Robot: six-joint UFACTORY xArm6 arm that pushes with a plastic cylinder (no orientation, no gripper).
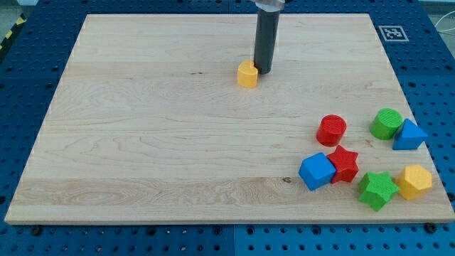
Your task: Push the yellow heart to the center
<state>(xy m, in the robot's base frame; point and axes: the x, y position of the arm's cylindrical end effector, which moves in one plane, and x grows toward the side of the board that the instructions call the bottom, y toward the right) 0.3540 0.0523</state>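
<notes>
Small yellow plastic heart block (pixel 247 74) sits top-centre on the wooden board (pixel 142 142), touching my tip (pixel 264 71) on its right. No jaws, bare rod. Light, rigid, slides easily; push its upper-right side.

my only visible part is a straight round rod (pixel 266 39), dark grey to black with a dull sheen along one side. near the view's top it meets a paler metal collar (pixel 269 4). my tip (pixel 264 72) ends flat and plain.
</notes>
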